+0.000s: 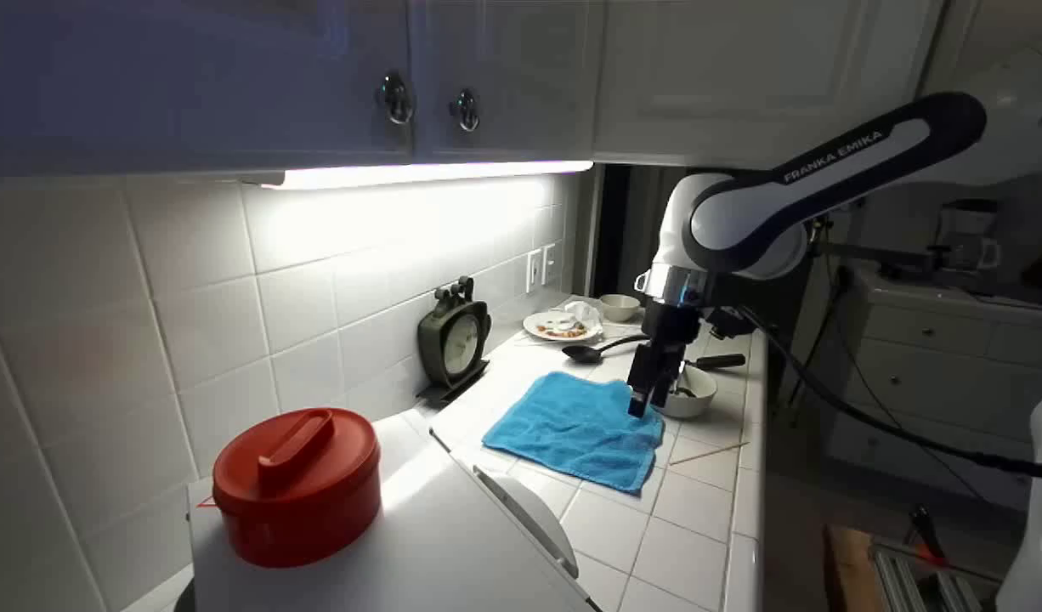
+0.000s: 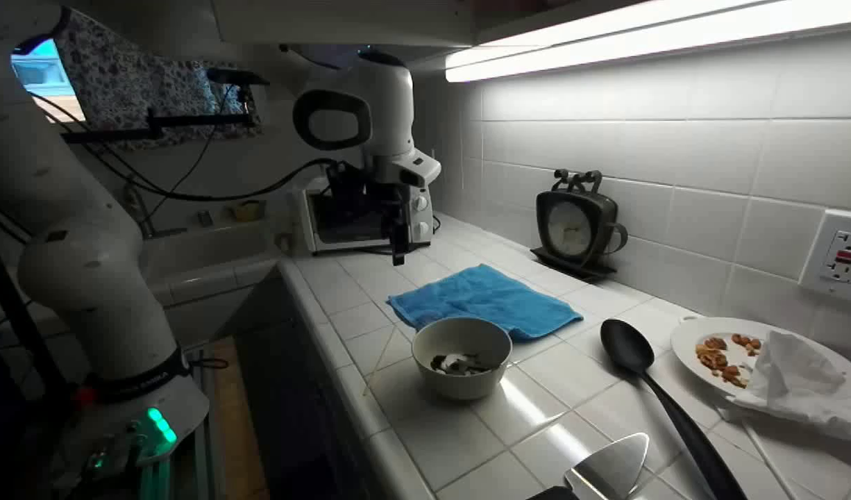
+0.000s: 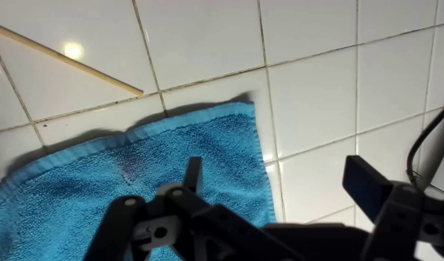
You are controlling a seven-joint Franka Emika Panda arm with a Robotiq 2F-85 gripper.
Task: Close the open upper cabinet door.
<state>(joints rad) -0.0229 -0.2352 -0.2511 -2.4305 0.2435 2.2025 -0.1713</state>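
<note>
The upper cabinet door (image 1: 742,76) appears as a pale framed panel at the top of an exterior view. It stands out from the wall over the counter, beside two shaded doors with metal knobs. In an exterior view, only a lower strip of the door (image 2: 342,21) shows at the top edge. Its knob does not show; the arm crosses in front of its lower right part. My gripper (image 1: 648,406) points down above the blue towel, well below the door and apart from it. In the wrist view the gripper (image 3: 274,165) is open, with nothing between its fingers.
A blue towel (image 1: 576,429), a bowl (image 2: 460,357), a scale (image 2: 577,226), a plate (image 2: 703,333), a black spoon (image 2: 627,344) and a thin stick (image 3: 66,59) are on the counter. A red container (image 1: 298,489) sits on the toaster oven (image 2: 349,219). A light tube (image 1: 436,174) runs under the cabinets.
</note>
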